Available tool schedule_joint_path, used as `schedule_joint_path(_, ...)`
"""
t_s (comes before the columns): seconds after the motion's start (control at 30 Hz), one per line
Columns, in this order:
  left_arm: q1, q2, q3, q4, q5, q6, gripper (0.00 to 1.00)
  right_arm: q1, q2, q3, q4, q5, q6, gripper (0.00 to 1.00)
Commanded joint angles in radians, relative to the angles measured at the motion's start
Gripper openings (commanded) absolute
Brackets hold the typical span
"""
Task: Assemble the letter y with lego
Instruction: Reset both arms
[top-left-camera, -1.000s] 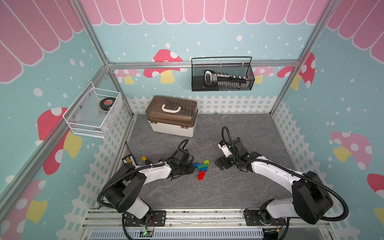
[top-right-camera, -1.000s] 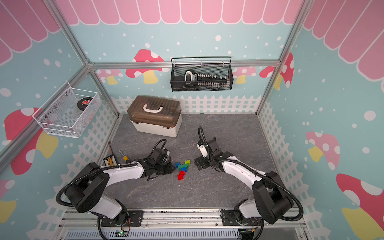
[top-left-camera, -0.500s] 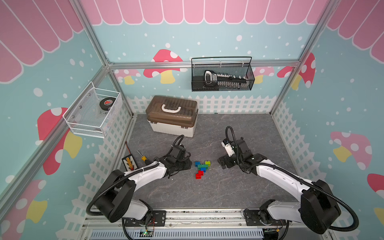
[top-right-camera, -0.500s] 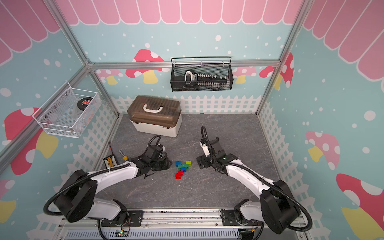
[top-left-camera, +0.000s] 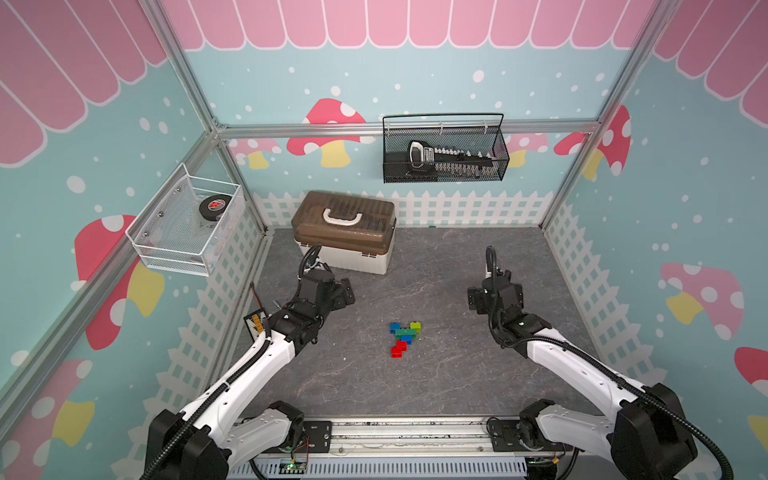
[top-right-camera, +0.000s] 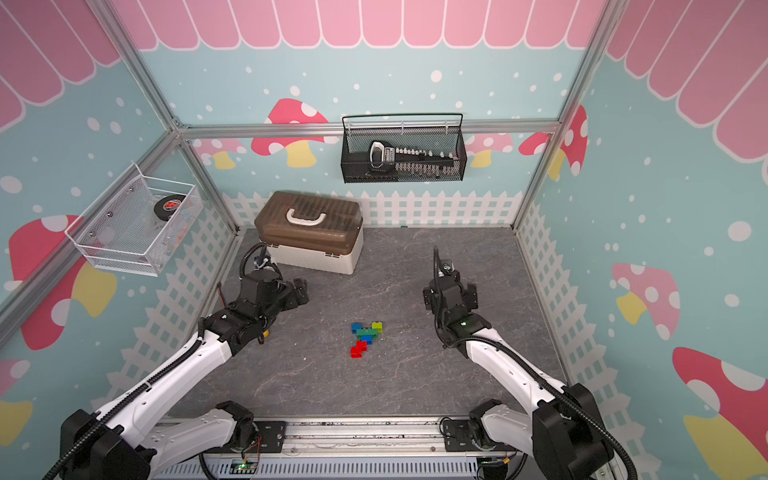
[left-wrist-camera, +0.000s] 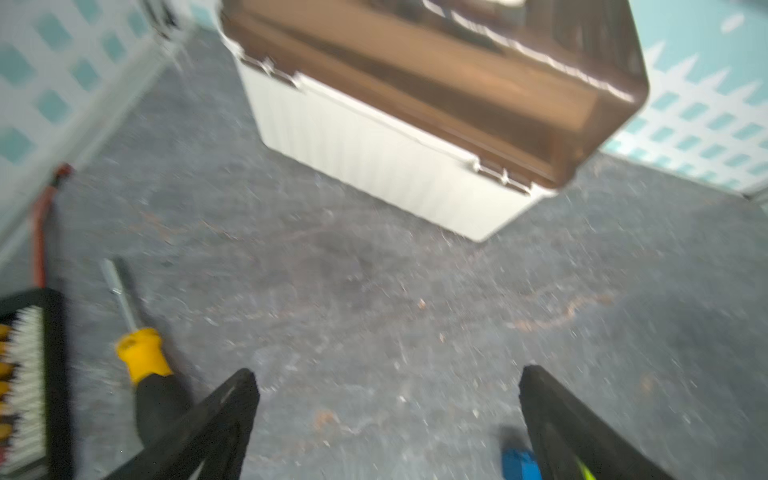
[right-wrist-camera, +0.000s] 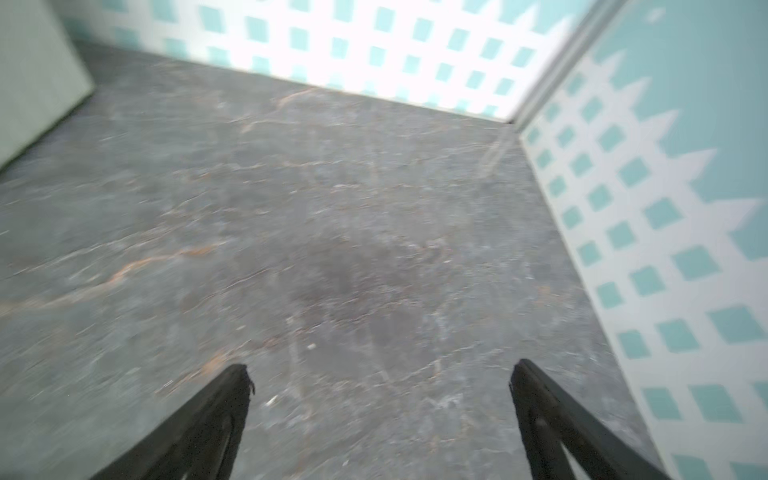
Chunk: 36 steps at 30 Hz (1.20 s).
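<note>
Blue, lime, green and red lego (top-left-camera: 404, 337) lies joined as a Y (top-right-camera: 365, 338) in the middle of the table (top-left-camera: 457, 386). The left gripper (left-wrist-camera: 386, 384) and right gripper (right-wrist-camera: 380, 374) hang well apart on either side, jaws wide and empty. Assembly looks complete; what remains is probably just parking the arms.

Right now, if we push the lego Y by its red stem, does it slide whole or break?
The lego Y lies flat and low on the grey tabletop, so it should slide rather than tip or roll. Its red stem bricks look staggered, so that joint may twist or pop. Probably light.
</note>
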Motion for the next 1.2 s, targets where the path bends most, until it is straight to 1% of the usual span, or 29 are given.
schedule_joint_path(0.0,0.076,-0.046,-0.033,0.115,-0.151,0.147,0.99,-0.075,0.021,-0.021,0.129,0.191,-0.001,0.99)
schedule_joint_path(0.07,0.131,-0.065,-0.088,0.213,-0.153,0.194,0.99,-0.122,0.04,-0.018,0.13,0.204,-0.004,0.99)
schedule_joint_path(0.13,0.177,-0.073,-0.16,0.336,-0.135,0.267,0.99,-0.169,0.065,-0.033,0.168,0.211,-0.013,0.99)
schedule_joint_path(0.17,0.195,-0.068,-0.199,0.396,-0.154,0.275,0.99,-0.188,0.081,-0.05,0.203,0.215,-0.028,0.99)
schedule_joint_path(0.27,0.267,-0.015,-0.288,0.556,-0.148,0.263,1.0,-0.221,0.142,-0.099,0.324,0.236,-0.065,0.99)
schedule_joint_path(0.33,0.293,0.057,-0.317,0.64,-0.131,0.257,0.99,-0.239,0.189,-0.15,0.446,0.193,-0.079,0.99)
schedule_joint_path(0.43,0.294,0.178,-0.341,0.775,-0.128,0.279,0.99,-0.246,0.258,-0.231,0.665,0.139,-0.124,0.98)
schedule_joint_path(0.5,0.285,0.235,-0.368,0.886,-0.134,0.288,0.99,-0.249,0.26,-0.227,0.67,0.099,-0.142,0.99)
schedule_joint_path(0.53,0.281,0.259,-0.389,0.953,-0.131,0.309,0.99,-0.25,0.273,-0.249,0.74,0.105,-0.162,0.99)
schedule_joint_path(0.57,0.27,0.284,-0.404,1.008,-0.149,0.323,0.99,-0.255,0.286,-0.282,0.835,0.079,-0.18,0.99)
schedule_joint_path(0.6,0.265,0.306,-0.424,1.08,-0.159,0.345,0.99,-0.262,0.303,-0.303,0.875,0.042,-0.182,0.99)
schedule_joint_path(0.63,0.257,0.318,-0.438,1.128,-0.155,0.36,0.99,-0.264,0.315,-0.323,0.943,0.014,-0.214,0.99)
schedule_joint_path(0.67,0.257,0.335,-0.454,1.179,-0.14,0.37,0.99,-0.263,0.309,-0.332,0.944,-0.039,-0.22,0.99)
schedule_joint_path(0.7,0.256,0.358,-0.462,1.207,-0.136,0.368,0.99,-0.268,0.307,-0.335,0.941,-0.067,-0.223,0.99)
schedule_joint_path(0.77,0.253,0.435,-0.498,1.344,-0.085,0.394,0.99,-0.293,0.313,-0.351,0.97,-0.135,-0.215,0.99)
schedule_joint_path(0.8,0.247,0.487,-0.506,1.443,-0.077,0.427,0.99,-0.317,0.338,-0.366,0.99,-0.211,-0.207,0.99)
schedule_joint_path(0.83,0.235,0.492,-0.489,1.416,-0.1,0.434,1.0,-0.322,0.401,-0.386,1.137,-0.224,-0.238,0.99)
schedule_joint_path(0.87,0.246,0.456,-0.463,1.292,-0.075,0.402,1.0,-0.321,0.375,-0.379,1.088,-0.225,-0.232,0.99)
schedule_joint_path(0.9,0.271,0.453,-0.445,1.249,-0.048,0.381,0.99,-0.325,0.343,-0.344,0.948,-0.224,-0.199,0.99)
schedule_joint_path(0.93,0.276,0.478,-0.451,1.306,-0.055,0.392,0.99,-0.325,0.386,-0.356,1.055,-0.216,-0.224,0.99)
schedule_joint_path(0.97,0.273,0.47,-0.454,1.298,-0.064,0.386,1.0,-0.308,0.377,-0.373,1.083,-0.18,-0.231,0.99)
schedule_joint_path(1.0,0.273,0.452,-0.443,1.243,-0.065,0.373,0.99,-0.305,0.347,-0.376,1.033,-0.195,-0.223,0.99)
schedule_joint_path(1.07,0.272,0.475,-0.455,1.309,-0.072,0.388,0.99,-0.312,0.38,-0.363,1.058,-0.234,-0.243,0.99)
schedule_joint_path(1.13,0.271,0.455,-0.446,1.256,-0.066,0.374,0.99,-0.312,0.354,-0.369,1.023,-0.236,-0.234,0.99)
schedule_joint_path(1.17,0.272,0.461,-0.449,1.274,-0.069,0.378,0.99,-0.313,0.366,-0.364,1.036,-0.241,-0.239,0.99)
